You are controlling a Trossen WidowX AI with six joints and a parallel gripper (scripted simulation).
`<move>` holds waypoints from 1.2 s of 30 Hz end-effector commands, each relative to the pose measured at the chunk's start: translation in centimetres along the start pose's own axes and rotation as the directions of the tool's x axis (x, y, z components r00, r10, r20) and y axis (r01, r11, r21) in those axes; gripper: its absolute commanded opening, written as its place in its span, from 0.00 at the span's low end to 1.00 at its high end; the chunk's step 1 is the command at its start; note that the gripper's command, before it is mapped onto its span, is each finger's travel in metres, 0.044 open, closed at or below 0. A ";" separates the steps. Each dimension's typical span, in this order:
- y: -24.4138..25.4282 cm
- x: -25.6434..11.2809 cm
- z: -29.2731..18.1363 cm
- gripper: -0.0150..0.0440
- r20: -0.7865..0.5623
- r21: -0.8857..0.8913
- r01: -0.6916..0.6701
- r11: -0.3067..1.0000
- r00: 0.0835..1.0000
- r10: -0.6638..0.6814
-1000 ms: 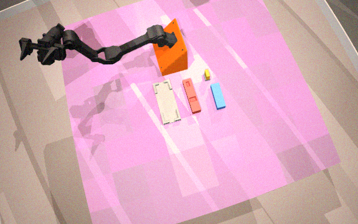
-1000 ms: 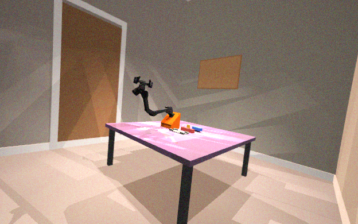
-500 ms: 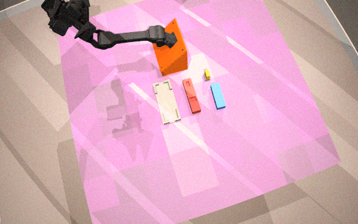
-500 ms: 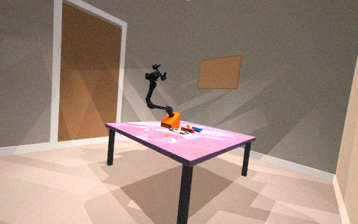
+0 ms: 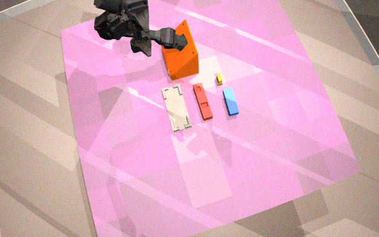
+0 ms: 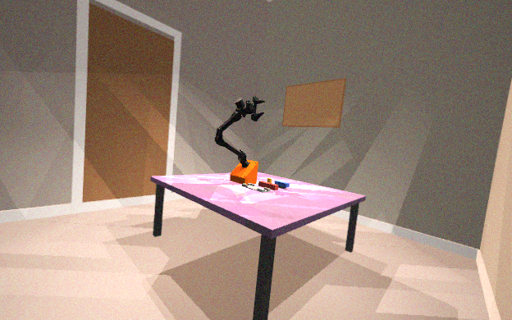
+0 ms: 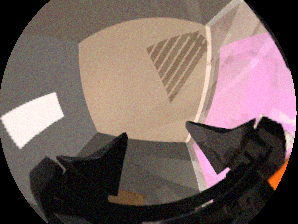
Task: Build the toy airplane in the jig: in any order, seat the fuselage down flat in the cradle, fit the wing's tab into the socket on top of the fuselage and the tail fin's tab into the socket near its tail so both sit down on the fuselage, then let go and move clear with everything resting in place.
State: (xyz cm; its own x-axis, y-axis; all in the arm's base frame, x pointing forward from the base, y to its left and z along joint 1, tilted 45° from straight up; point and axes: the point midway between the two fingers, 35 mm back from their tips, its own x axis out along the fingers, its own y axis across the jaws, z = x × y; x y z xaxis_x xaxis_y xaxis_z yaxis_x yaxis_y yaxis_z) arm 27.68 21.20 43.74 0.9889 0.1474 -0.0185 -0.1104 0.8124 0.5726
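The pale cradle jig [image 5: 177,106] [image 6: 254,188] lies on the table with nothing in it. The red fuselage [image 5: 200,96] [image 6: 268,185] lies beside the jig, its two sockets facing up and empty. The blue wing [image 5: 231,101] [image 6: 282,185] lies on the far side of the fuselage from the jig. The small yellow tail fin [image 5: 219,78] [image 6: 269,180] stands near the wing's end, closer to the arm's base. My gripper [image 6: 263,107] [image 7: 157,130] is open and empty, high above the table and well away from all the parts. No part shows in the wrist view.
The arm's orange base [image 5: 181,62] [image 6: 244,172] stands close behind the jig and fuselage. The pink table top [image 5: 143,194] [image 6: 226,194] carries the jig and parts. A brown door [image 6: 128,107] and a board [image 6: 314,103] are on the walls.
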 end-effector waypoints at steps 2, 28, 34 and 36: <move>-4.8 4.3 -6.3 1.00 -0.105 -0.220 0.166 0.961 0.976 -0.192; -39.5 1.2 -23.4 1.00 -0.233 -0.926 0.289 0.242 0.067 -0.970; -43.3 -2.7 -24.1 1.00 -0.193 -0.968 0.193 0.164 -0.146 -0.970; -43.3 -2.7 -24.1 1.00 -0.193 -0.968 0.193 0.164 -0.146 -0.970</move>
State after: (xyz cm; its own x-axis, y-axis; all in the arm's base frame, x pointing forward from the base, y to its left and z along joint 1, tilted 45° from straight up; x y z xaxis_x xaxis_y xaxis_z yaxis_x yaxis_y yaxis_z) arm 28.33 -0.08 -0.25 -0.0033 -0.6927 -0.7212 0.1090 0.7167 -0.6889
